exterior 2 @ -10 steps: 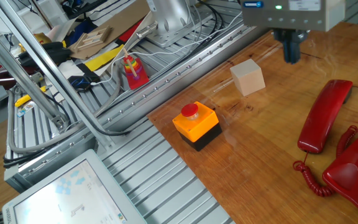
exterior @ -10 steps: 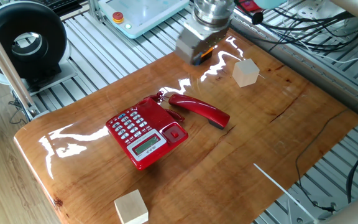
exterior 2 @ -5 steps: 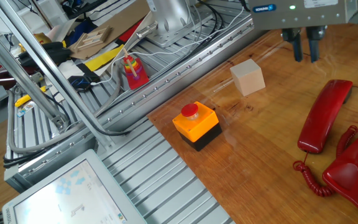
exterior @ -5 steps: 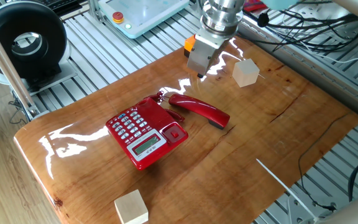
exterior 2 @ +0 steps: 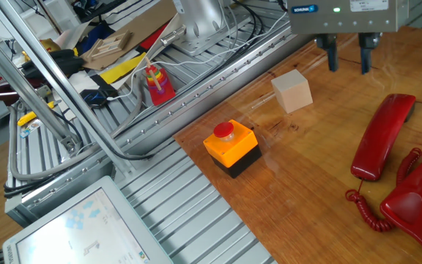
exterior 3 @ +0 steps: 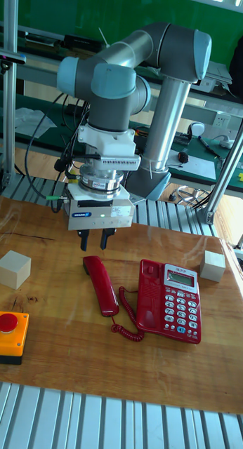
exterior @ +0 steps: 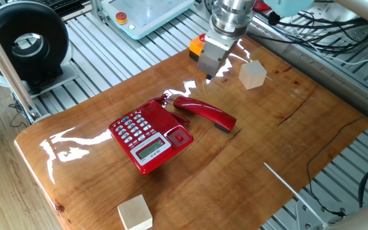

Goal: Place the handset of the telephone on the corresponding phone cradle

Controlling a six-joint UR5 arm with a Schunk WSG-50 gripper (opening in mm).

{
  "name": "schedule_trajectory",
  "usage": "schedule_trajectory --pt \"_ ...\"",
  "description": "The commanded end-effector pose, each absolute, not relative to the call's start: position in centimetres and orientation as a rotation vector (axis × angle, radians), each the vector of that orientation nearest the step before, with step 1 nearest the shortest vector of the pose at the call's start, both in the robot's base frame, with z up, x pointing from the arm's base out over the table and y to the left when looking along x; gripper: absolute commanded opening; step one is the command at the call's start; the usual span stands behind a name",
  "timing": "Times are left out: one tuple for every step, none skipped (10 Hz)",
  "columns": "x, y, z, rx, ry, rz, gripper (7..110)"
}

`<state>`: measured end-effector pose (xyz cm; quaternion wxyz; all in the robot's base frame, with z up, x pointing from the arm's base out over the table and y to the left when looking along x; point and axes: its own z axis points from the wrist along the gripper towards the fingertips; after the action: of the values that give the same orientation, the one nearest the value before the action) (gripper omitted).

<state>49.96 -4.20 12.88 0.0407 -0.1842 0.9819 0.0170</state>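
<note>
A red handset (exterior 3: 100, 286) lies on the wooden table (exterior: 286, 147) just beside the telephone (exterior 3: 171, 302), off its cradle. The gripper (exterior 2: 349, 60) hovers above, fingers spread and empty. A wooden cube (exterior 2: 292, 91) and an orange button box (exterior 2: 231, 147) sit nearby.

The handset (exterior: 204, 113), glossy red with dark ends, lies flat on the wooden counter (exterior: 267, 147) just beside the telephone (exterior: 151, 135), off its cradle (exterior: 161, 114). A red coiled cord (exterior 2: 387, 196) runs from it to the base. The telephone is a small red desk set with white and blue keys and a grey display, sitting upright; the cradle strip along its side nearest the handset is bare
</note>
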Motion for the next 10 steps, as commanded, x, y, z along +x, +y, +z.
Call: schedule_trajectory --pt "48.1 -2.7 12.6 -0.589 3.055 0.136 44" --pt "48.2 -1.8 11.9 -0.561 3.053 0.134 44" --pt "48.5 -1.1 11.0 -0.551 3.042 0.115 44" --pt "48.6 -1.1 10.4 -0.548 3.043 0.059 44" --pt "48.7 -0.7 10.1 -0.552 3.041 0.047 44" --pt "48.6 -0.3 9.8 -0.562 3.042 0.037 44" --pt "48.6 -0.6 9.6 -0.571 3.045 0.005 44" --pt "48.1 -0.8 9.6 -0.586 3.06 0.01 44" --pt "47.8 -0.9 9.3 -0.619 3.067 0.004 44" --pt "47.4 -1.0 9.0 -0.622 3.072 -0.012 44"
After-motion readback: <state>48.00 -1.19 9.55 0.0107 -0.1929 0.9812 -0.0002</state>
